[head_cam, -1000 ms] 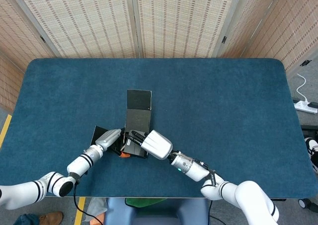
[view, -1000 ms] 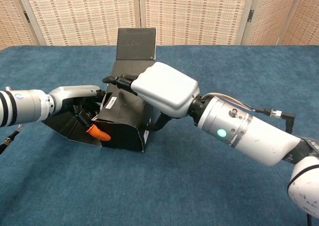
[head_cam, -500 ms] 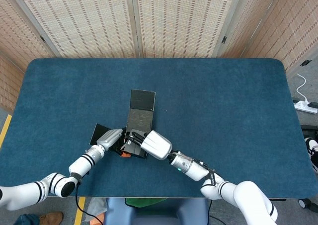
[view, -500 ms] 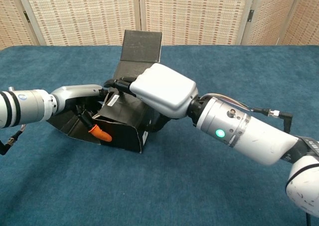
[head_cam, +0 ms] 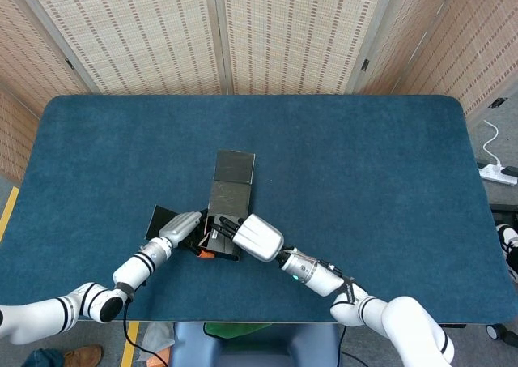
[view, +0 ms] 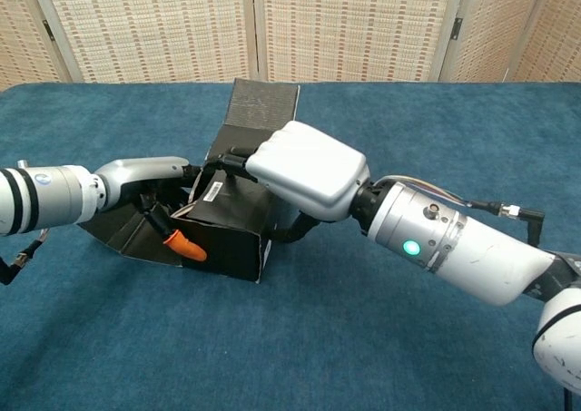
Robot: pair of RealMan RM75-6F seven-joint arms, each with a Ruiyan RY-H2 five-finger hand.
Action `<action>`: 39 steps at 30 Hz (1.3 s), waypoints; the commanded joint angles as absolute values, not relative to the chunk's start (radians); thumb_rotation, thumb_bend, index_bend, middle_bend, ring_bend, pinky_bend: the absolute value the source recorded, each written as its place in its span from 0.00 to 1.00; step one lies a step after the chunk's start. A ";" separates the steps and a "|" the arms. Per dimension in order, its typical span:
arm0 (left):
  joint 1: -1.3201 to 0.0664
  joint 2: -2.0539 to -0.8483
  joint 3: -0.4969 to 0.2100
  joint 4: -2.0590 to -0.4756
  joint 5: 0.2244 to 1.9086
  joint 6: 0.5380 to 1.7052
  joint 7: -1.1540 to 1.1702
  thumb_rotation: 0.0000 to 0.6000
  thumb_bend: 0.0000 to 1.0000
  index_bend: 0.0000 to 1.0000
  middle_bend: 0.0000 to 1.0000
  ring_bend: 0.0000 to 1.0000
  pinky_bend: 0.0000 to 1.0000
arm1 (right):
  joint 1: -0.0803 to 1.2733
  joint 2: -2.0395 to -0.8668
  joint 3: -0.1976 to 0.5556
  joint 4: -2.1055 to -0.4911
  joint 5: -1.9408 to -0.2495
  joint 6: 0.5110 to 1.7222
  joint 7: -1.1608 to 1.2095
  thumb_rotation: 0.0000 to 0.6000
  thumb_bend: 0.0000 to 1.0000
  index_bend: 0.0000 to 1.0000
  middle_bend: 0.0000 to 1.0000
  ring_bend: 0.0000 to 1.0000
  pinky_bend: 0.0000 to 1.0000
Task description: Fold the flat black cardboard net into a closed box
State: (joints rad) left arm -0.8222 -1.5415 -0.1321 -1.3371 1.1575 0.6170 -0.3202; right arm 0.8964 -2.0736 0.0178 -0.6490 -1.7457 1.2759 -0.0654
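Lab-like test space; blue-clothed table (head_cam: pixel 364 156), woven folding screens (head_cam: pixel 283 27) behind

The cardboard net (head_cam: pixel 224 213) lies on the table (head_cam: pixel 364 164), a little toward seven o'clock of the table's middle. Its long panel (head_cam: pixel 232 179) reaches away toward twelve o'clock; the raised, half-folded part (view: pixel 227 234) sits at the six o'clock end. The left hand (head_cam: pixel 182 226) is at the net's nine o'clock side, reaching into the fold. The right hand (head_cam: pixel 257 236) lies over the net from four o'clock, fingers (view: pixel 227 160) on its top.
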 commanded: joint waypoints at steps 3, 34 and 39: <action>-0.823 -1.546 -0.136 -1.336 1.156 0.613 -0.312 1.00 0.16 0.18 0.24 0.52 0.53 | 0.900 -2.078 0.016 -0.640 -1.750 1.288 -0.052 1.00 0.14 0.21 0.31 0.74 1.00; -0.825 -1.557 -0.154 -1.329 1.147 0.586 -0.289 1.00 0.16 0.13 0.20 0.51 0.52 | 0.885 -2.072 -0.019 -0.618 -1.767 1.298 -0.017 1.00 0.14 0.21 0.31 0.74 1.00; -0.823 -1.558 -0.158 -1.331 1.144 0.594 -0.280 1.00 0.16 0.17 0.23 0.51 0.52 | 0.892 -2.068 -0.015 -0.617 -1.770 1.305 -0.024 1.00 0.15 0.21 0.30 0.74 1.00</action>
State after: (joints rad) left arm -0.8237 -1.5587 -0.1577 -1.3309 1.1445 0.5938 -0.2806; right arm 0.8926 -2.0692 -0.0153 -0.6180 -1.7698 1.3033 -0.0224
